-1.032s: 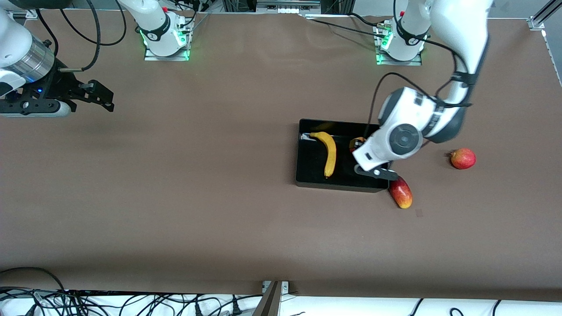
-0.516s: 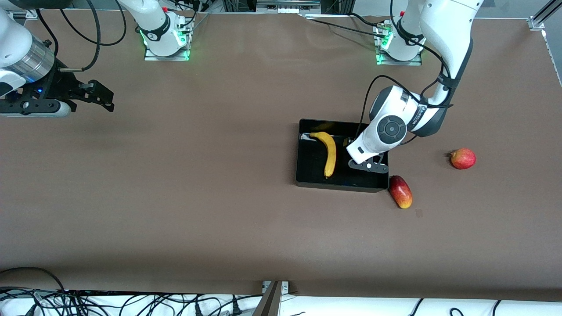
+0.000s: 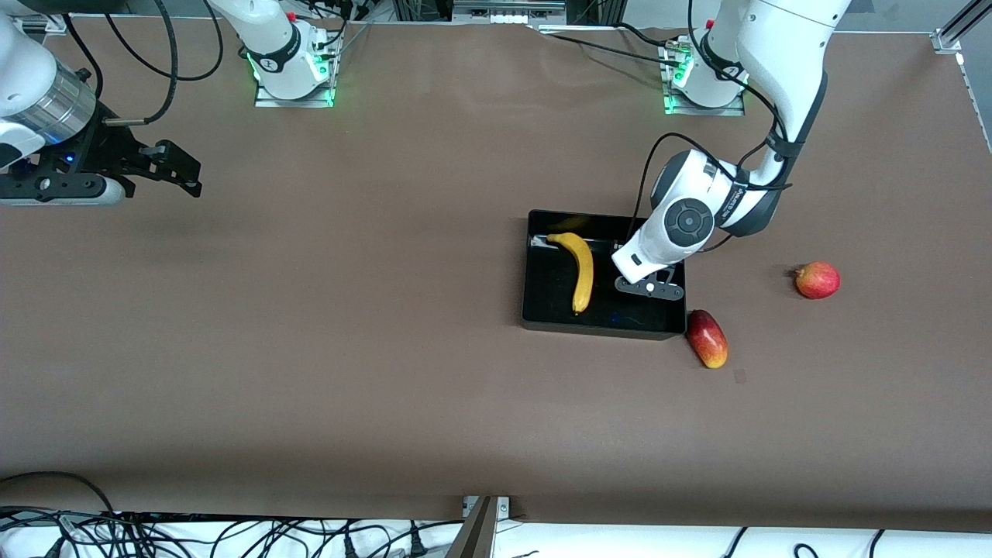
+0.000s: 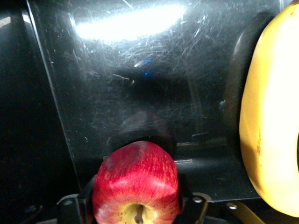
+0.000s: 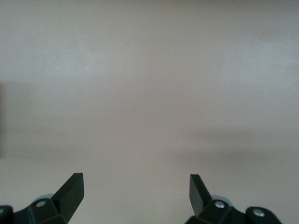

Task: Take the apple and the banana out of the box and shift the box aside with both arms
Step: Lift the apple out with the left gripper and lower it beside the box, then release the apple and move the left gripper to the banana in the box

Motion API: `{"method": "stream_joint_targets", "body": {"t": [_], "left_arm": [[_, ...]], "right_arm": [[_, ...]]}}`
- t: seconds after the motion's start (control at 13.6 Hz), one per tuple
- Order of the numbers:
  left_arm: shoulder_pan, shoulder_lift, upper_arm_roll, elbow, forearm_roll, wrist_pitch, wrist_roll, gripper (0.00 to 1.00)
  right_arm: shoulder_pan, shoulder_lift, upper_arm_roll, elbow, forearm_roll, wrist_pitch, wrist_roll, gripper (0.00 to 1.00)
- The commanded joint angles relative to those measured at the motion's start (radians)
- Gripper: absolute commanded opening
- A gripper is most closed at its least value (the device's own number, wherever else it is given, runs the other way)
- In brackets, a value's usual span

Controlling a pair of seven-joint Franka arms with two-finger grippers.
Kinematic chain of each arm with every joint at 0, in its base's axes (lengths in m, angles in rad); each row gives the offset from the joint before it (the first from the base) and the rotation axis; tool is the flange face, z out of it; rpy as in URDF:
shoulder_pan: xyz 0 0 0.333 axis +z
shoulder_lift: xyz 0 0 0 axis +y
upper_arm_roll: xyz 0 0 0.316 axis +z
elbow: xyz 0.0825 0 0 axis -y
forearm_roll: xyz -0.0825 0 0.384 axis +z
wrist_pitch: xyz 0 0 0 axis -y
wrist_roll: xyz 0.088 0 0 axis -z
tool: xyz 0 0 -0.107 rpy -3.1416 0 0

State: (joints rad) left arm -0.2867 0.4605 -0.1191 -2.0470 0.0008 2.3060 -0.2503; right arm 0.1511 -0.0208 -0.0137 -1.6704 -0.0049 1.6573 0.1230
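I am holding the left gripper [image 4: 136, 205] down inside the black box [image 3: 542, 314], at the end toward the left arm, and its fingers are sitting against both sides of the red apple [image 4: 136, 179]; they look clamped on it, though I am not yet trusting the hold. The banana [image 3: 580, 270] is lying in the box just beside the gripper, toward the right arm's end. The right gripper [image 5: 135, 192] is waiting with its fingers spread over bare table, well apart from the box.

My worry is the lift. The apple is round and smooth, and the fingers are catching only its flanks, so it could roll out and drop back. The box wall is also close, and a slanted pull could snag it and drag the box.
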Motion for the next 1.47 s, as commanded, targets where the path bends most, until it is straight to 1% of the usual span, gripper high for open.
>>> {"method": "stream_joint_targets", "body": {"t": [0.0, 0.07, 0.22, 0.29, 0.44, 0.52, 0.59, 0.66, 0.74, 0.81, 0.88, 1.11, 1.18, 1.33, 1.4], "left_arm": [[0.015, -0.025, -0.001, 0.036, -0.004, -0.069, -0.018, 0.20], [0.030, -0.028, -0.002, 0.088, -0.037, -0.161, -0.017, 0.20], [0.055, -0.026, -0.001, 0.226, -0.099, -0.374, -0.010, 0.21], [0.070, -0.028, -0.001, 0.296, -0.102, -0.467, -0.006, 0.21], [0.092, -0.026, 0.004, 0.420, -0.087, -0.615, 0.000, 0.21], [0.113, -0.025, 0.010, 0.461, -0.075, -0.684, 0.028, 0.21], [0.156, -0.026, 0.012, 0.468, -0.050, -0.723, 0.111, 0.21], [0.187, -0.029, 0.012, 0.464, -0.007, -0.732, 0.211, 0.21], [0.227, -0.036, 0.010, 0.447, 0.036, -0.731, 0.288, 0.21], [0.254, -0.034, 0.009, 0.409, 0.057, -0.709, 0.318, 0.21], [0.261, -0.037, 0.010, 0.354, 0.067, -0.653, 0.328, 0.21], [0.281, -0.115, 0.002, 0.098, 0.073, -0.414, 0.338, 0.20], [0.281, -0.123, -0.001, 0.035, 0.073, -0.354, 0.338, 0.20], [0.285, -0.115, 0.001, -0.042, 0.073, -0.224, 0.348, 0.20], [0.302, -0.103, 0.001, -0.060, 0.073, -0.174, 0.376, 0.20]], "right_arm": [[-0.008, 0.005, 0.005, 0.023, -0.018, -0.022, -0.008, 1.00], [-0.008, 0.005, 0.003, 0.023, -0.021, -0.022, -0.008, 1.00], [-0.008, 0.004, 0.003, 0.023, -0.027, -0.021, -0.006, 1.00], [-0.008, 0.005, 0.003, 0.023, -0.029, -0.019, -0.006, 1.00], [-0.008, 0.005, 0.004, 0.023, -0.036, -0.014, -0.003, 1.00], [-0.008, 0.012, 0.005, 0.023, -0.044, -0.011, -0.002, 1.00], [-0.008, 0.012, 0.005, 0.023, -0.049, -0.010, -0.002, 1.00], [-0.008, 0.012, 0.005, 0.024, -0.050, -0.010, -0.002, 1.00], [-0.008, 0.012, 0.005, 0.024, -0.049, -0.010, -0.002, 1.00], [-0.008, 0.012, 0.005, 0.024, -0.049, -0.010, -0.002, 1.00], [-0.008, 0.012, 0.005, 0.024, -0.049, -0.010, -0.002, 1.00], [-0.008, 0.012, 0.005, 0.024, -0.050, -0.010, -0.002, 1.00], [-0.008, 0.012, 0.005, 0.024, -0.050, -0.010, -0.002, 1.00], [-0.008, 0.012, 0.005, 0.024, -0.050, -0.010, -0.002, 1.00], [-0.008, 0.012, 0.005, 0.024, -0.050, -0.010, -0.002, 1.00]]}}
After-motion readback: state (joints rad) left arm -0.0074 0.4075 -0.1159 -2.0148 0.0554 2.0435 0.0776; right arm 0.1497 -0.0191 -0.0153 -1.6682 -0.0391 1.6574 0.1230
